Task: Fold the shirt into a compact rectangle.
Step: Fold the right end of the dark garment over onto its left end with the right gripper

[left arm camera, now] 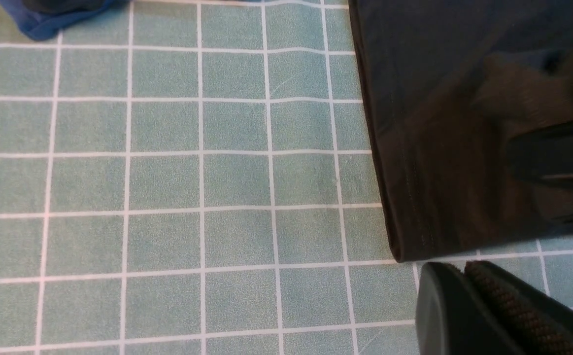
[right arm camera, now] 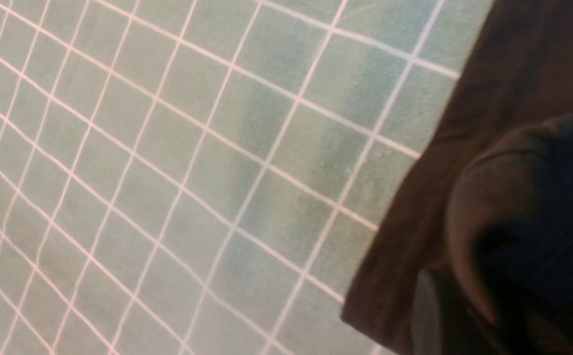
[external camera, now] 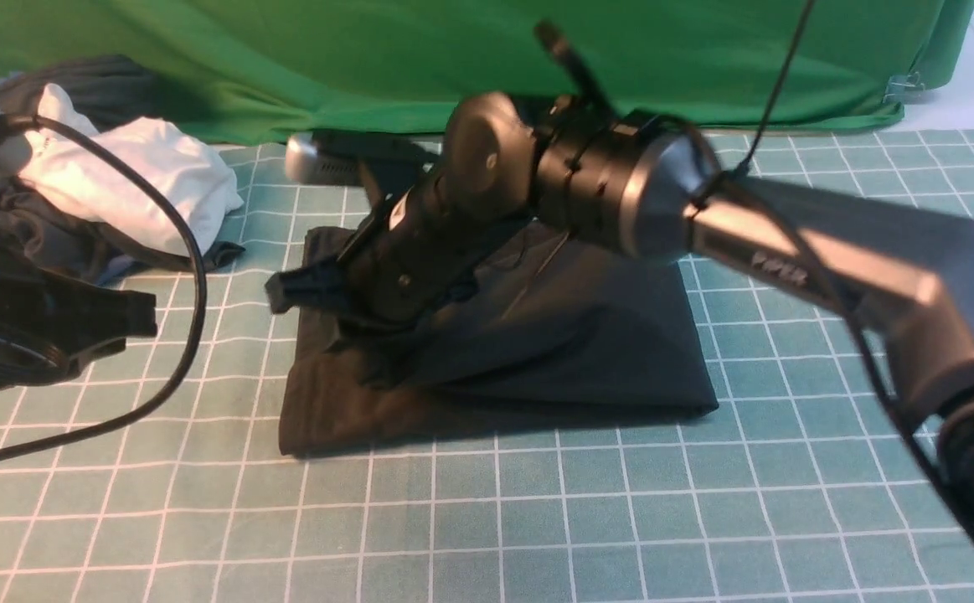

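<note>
Front view puts the shirt at frame centre on the grid mat, mostly folded, with one layer tented up under the right gripper at its left side. Cloth hides those jaws, so we cannot tell whether they clamp that fold or stand parted, while the left gripper is closed and empty near a shirt corner. We judge the thin fabric may snag on a finger and drag the fold crooked.

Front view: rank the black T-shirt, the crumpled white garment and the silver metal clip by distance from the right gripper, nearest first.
1. black T-shirt: directly under the right gripper.
2. crumpled white garment: back left.
3. silver metal clip: far back right.
</note>
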Controlling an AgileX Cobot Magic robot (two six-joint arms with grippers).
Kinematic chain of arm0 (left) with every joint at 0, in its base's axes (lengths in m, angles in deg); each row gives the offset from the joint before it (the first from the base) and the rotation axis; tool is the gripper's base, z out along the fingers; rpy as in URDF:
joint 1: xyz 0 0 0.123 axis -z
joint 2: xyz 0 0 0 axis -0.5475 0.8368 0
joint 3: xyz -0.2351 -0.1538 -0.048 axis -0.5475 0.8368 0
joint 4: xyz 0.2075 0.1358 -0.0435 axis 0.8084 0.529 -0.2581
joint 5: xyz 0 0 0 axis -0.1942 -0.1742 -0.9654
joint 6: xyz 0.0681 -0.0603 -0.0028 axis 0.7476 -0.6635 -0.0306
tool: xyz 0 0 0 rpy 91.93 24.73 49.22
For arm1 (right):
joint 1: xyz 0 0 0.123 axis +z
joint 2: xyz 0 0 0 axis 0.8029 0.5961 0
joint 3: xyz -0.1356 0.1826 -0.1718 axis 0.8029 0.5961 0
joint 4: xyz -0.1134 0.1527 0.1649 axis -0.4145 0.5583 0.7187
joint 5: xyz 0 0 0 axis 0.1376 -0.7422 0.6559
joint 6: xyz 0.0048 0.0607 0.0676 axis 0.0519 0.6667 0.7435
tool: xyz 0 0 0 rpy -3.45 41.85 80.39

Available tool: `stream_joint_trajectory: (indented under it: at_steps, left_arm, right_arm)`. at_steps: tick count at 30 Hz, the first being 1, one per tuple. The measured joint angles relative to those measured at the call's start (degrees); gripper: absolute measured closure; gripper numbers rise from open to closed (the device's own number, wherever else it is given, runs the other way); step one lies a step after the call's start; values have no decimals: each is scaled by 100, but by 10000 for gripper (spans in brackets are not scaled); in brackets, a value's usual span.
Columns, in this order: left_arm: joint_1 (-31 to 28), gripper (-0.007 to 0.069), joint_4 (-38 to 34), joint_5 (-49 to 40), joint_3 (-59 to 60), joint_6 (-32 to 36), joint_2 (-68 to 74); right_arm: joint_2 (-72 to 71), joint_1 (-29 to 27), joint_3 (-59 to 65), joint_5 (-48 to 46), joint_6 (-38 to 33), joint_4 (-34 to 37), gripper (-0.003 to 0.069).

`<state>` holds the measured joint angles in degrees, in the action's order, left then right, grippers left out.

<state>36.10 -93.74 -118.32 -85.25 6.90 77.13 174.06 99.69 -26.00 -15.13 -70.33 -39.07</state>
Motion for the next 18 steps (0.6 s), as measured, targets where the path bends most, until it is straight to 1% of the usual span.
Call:
stream_joint_trajectory:
  at_steps: [1,2,3,4,5,6,7,8,9,10,11,12,14,15,18]
  left_arm:
    - [0,617,0,0,0,0,0]
    - [0,617,0,0,0,0,0]
    - [0,617,0,-5,0,0,0]
    - [0,617,0,-5,0,0,0]
    - [0,617,0,-5,0,0,0]
    - [0,617,0,-5,0,0,0]
    - [0,617,0,-5,0,0,0]
    - [0,617,0,-5,0,0,0]
    - [0,617,0,-5,0,0,0]
    - [0,617,0,-5,0,0,0]
    - [0,617,0,-5,0,0,0]
    - [0,617,0,-11,0,0,0]
    - [0,617,0,-11,0,0,0]
    - [0,617,0,-11,0,0,0]
    - [0,617,-121,-5,0,-5,34]
  right_arm:
    - [63,17,0,73,0,66,543]
    - [86,14,0,87,0,76,524]
    - [135,27,0,161,11,131,457]
    - [157,33,0,192,11,143,417]
    - [181,33,0,232,11,174,321]
    - [181,33,0,237,11,181,266]
    - [181,26,-33,168,-20,188,183]
    - [181,11,-89,49,-99,195,137]
    - [167,-21,-171,-136,-221,201,106]
    - [134,-67,-268,-359,-336,201,88]
    - [126,-77,-268,-360,-355,196,86]
    - [52,-189,-461,-747,-459,176,84]
    - [-76,-375,-753,-1210,-560,45,99]
    - [-94,-396,-815,-1300,-574,21,106]
    - [-350,-756,-1326,-2027,-706,-826,205]
